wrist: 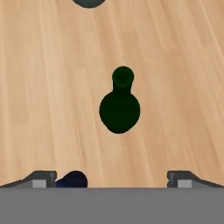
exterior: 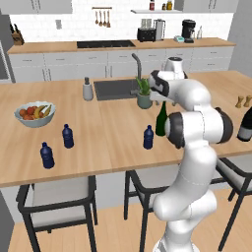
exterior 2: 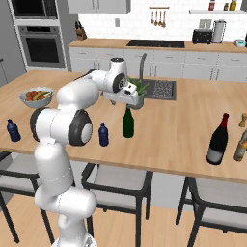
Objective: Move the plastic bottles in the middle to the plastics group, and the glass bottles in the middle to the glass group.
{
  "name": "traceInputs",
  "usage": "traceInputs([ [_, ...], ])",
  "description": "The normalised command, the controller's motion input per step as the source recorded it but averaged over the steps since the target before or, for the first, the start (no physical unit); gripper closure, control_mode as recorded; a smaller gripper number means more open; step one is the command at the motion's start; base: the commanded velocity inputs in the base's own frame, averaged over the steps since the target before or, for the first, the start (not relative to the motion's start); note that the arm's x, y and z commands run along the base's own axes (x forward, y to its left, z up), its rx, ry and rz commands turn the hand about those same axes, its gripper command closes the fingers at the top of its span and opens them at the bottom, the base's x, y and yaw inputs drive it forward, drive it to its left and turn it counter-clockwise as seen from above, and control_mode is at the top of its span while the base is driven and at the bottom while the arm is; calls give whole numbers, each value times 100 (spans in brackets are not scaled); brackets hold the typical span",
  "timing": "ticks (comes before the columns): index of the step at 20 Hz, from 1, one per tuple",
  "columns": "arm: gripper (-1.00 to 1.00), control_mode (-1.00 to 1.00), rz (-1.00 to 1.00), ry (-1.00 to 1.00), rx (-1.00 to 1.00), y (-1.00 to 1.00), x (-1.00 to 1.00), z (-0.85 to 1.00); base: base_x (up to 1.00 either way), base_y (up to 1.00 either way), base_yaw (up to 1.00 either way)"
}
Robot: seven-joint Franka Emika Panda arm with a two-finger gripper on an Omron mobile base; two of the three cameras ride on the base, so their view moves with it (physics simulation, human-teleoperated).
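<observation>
The gripper (wrist: 112, 179) hangs wide open straight above the green bottle (wrist: 119, 107), which stands upright mid-bench near the front edge, likely lining up a neck grasp. A blue bottle (exterior: 148, 137) stands just beside it, awaiting sorting.

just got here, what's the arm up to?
Sorting bottles on the island. The hand hangs open above the green bottle, holding nothing. A blue bottle stands right beside the green one mid-counter. Two more blue bottles stand at the left near the fruit bowl; a dark wine bottle stands at the right. Nothing looks moved yet.
</observation>
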Motion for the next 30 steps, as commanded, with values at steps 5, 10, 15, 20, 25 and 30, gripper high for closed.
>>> traceInputs([
  [5, -100, -100, 0, -2, 0, -2, 34, 0, 0, 0, 0],
  [10, -100, -100, 0, 0, 0, -9, 29, 0, 0, 0, 0],
  [15, -100, -100, 0, 0, 0, -8, 5, 0, 0, 0, 0],
  [20, -100, -100, 0, 0, 0, -5, 13, -2, 0, 0, 0],
  [25, -100, -100, 0, 0, 0, -8, 13, -10, 0, 0, 0],
  [30, -100, -100, 0, 0, 0, -12, 6, -11, 0, 0, 0],
])
